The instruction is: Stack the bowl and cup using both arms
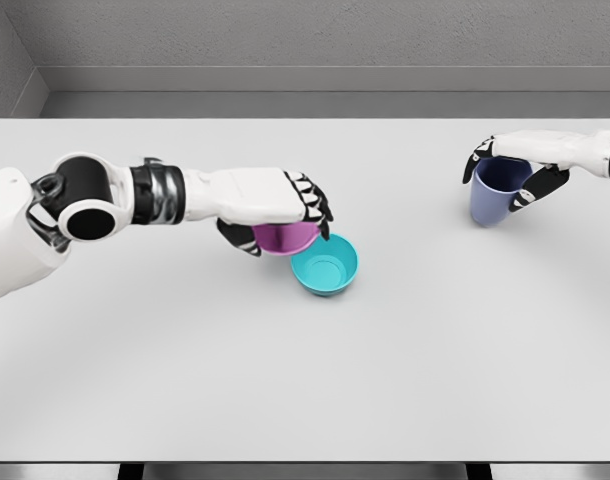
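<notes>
The left arm reached in from the frame's left edge, forearm level, toward the center. Its left hand [275,205] lay palm down, black-tipped fingers [315,205] curled in a grasp. At the upper right, the right arm entered from the right edge; the right hand [515,165] also had its fingers wrapped in a grip.

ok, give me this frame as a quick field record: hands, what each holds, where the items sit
left hand: shut on purple bowl, gripped from above
purple bowl: beside teal bowl, at its upper-left rim; not nested
teal bowl: upright on table, empty, near centre
right hand: shut on blue cup, fingers around its rim
blue cup: upright, far right of table; contact with table unclear
stacking: not yet done
</notes>
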Available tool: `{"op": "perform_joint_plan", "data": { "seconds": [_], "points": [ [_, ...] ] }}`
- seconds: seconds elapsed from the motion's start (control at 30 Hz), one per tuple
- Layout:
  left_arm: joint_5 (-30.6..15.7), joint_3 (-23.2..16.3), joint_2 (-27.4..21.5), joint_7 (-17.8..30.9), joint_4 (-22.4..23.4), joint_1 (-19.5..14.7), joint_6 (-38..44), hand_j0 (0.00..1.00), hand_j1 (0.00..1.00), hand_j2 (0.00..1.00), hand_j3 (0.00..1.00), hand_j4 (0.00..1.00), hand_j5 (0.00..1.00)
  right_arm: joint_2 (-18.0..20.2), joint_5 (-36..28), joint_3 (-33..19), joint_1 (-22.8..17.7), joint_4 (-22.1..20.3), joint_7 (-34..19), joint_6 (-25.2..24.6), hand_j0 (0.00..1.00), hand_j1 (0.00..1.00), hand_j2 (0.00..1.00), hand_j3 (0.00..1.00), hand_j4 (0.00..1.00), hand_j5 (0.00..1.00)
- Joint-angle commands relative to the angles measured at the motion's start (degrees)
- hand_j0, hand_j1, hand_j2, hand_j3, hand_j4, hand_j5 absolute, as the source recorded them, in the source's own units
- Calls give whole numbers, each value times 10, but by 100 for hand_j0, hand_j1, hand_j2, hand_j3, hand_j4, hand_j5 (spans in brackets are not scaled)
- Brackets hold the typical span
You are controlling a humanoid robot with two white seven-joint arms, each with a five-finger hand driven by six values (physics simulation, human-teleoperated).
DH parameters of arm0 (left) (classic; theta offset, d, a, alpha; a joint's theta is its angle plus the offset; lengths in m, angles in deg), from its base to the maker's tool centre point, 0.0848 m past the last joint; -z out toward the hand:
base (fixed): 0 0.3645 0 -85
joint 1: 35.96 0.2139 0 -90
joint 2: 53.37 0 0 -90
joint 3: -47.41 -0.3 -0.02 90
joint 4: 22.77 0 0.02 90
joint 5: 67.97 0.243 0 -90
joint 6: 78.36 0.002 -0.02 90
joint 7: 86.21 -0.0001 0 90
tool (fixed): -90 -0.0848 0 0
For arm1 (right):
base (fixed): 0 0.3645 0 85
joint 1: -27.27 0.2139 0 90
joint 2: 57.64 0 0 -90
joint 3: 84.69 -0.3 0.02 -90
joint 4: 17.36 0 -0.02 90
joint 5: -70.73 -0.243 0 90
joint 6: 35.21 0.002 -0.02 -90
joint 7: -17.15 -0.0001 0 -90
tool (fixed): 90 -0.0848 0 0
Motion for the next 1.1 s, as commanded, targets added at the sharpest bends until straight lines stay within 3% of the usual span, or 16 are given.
{"op": "perform_joint_plan", "data": {
  "seconds": [0.0, 0.3, 0.87, 0.97, 1.07],
  "points": [
    [-2, -7, 8, 0, 1, 0, 1, 73, 73, 73, 73, 73, 73, 1, -3, -1, 0, -5, 0, -1, 58, 58, 58, 58, 58, 58],
    [2, -44, 47, 0, 29, -21, 5, 74, 74, 74, 74, 74, 74, 2, -4, -3, 0, -23, 0, 15, 58, 58, 58, 58, 58, 58],
    [10, -65, 74, 0, 43, -25, 5, 76, 76, 76, 76, 76, 76, 12, -5, -5, 8, -52, 0, 19, 59, 59, 59, 59, 59, 59],
    [10, -65, 74, 0, 43, -25, 6, 81, 81, 81, 81, 81, 81, 11, -5, -5, 11, -60, 0, 23, 58, 58, 58, 58, 58, 58],
    [10, -65, 74, 0, 43, -25, 6, 100, 100, 100, 100, 100, 100, 10, -5, -5, 11, -64, 0, 24, 59, 59, 59, 59, 59, 59]
  ]
}}
